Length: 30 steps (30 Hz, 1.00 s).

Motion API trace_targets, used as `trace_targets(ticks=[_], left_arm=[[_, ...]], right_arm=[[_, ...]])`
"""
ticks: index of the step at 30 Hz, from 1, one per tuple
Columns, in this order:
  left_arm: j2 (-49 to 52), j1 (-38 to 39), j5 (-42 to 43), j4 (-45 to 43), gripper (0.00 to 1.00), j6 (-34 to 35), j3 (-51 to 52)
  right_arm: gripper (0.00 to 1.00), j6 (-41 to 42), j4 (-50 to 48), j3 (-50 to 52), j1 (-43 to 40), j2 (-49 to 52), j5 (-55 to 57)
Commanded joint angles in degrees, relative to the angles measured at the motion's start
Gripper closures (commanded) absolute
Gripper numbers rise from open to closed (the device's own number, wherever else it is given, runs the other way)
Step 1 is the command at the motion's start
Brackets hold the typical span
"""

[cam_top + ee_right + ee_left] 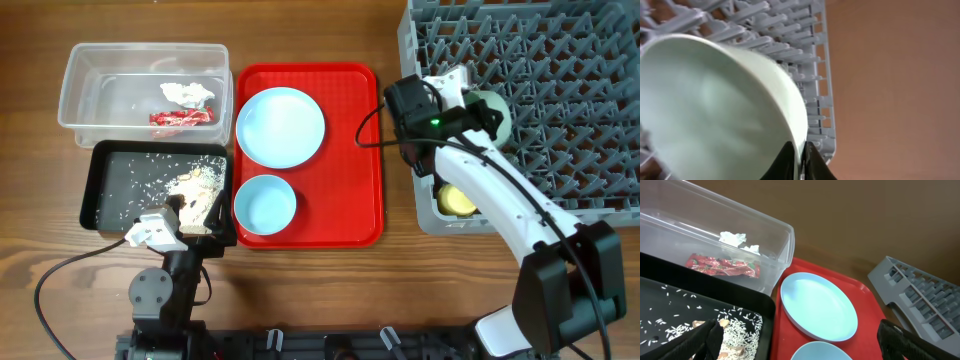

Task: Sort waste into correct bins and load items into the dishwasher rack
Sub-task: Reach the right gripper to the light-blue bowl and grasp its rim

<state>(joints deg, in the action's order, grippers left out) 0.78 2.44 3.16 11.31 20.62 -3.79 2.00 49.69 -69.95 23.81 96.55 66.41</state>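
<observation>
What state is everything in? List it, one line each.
clear tub: holds wrapper and tissue.
black tray: holds rice scraps.
plate: empty, on red tray.
blue bowl: empty, on red tray.
green bowl: tilted, at rack.
cup: in rack.
left gripper: open, above black tray.
right gripper: shut on green bowl's rim.

wrapper [182,118]: crinkled, red-and-white, flat in the clear tub [100,50]
tissue [188,93]: crumpled, white, just beside the wrapper
food scraps [190,185]: pale grains, scattered and heaped in the black tray [92,185]
plate [280,125]: pale blue, flat on the red tray [350,150]
small bowl [265,203]: pale blue, upright, beside the plate
green bowl [715,110]: tipped on its side at the rack [560,60] edge, rim pinched by the right end effector [800,155]
cup [458,200]: yellow-green, in the rack's corner
</observation>
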Motion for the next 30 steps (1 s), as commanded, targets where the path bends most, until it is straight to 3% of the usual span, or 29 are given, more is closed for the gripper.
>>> trace_targets(ticks=[1,8,13,18,22,25,26,28,30], left_arm=[[-0.61,-0.42,0.87,-0.17,0.00,-0.31,0.39],[-0.61,-0.42,0.87,-0.15,0.00,-0.31,0.39],[-0.61,-0.42,0.87,-0.17,0.00,-0.31,0.39],[-0.61,-0.42,0.87,-0.17,0.00,-0.31,0.39],[-0.61,-0.42,0.87,-0.17,0.00,-0.31,0.39],[-0.61,-0.42,0.87,-0.17,0.00,-0.31,0.39],[-0.61,-0.42,0.87,-0.17,0.00,-0.31,0.39],[-0.61,-0.42,0.87,-0.17,0.00,-0.31,0.39],[-0.61,-0.42,0.87,-0.17,0.00,-0.31,0.39]], right_arm=[[0.90,-0.48,1.01,0.22,1.40,1.92,-5.16],[0.78,0.09,2.54,0.20,4.66,1.75,-6.23],[0.61,4.42,4.70,-0.37,8.94,-0.07,-8.68],[0.57,8.90,8.90,-4.24,11.10,-4.83,-25.55],[0.57,8.44,9.88,-8.74,12.35,-9.01,-46.51],[0.07,5.64,4.68,-9.70,12.76,-12.72,-75.80],[0.07,5.66,3.15,-9.70,12.76,-13.00,-81.11],[0.21,6.78,-1.14,-9.68,12.79,-13.18,-92.06],[0.31,13.62,-3.80,-9.53,12.87,-12.37,-92.94]])
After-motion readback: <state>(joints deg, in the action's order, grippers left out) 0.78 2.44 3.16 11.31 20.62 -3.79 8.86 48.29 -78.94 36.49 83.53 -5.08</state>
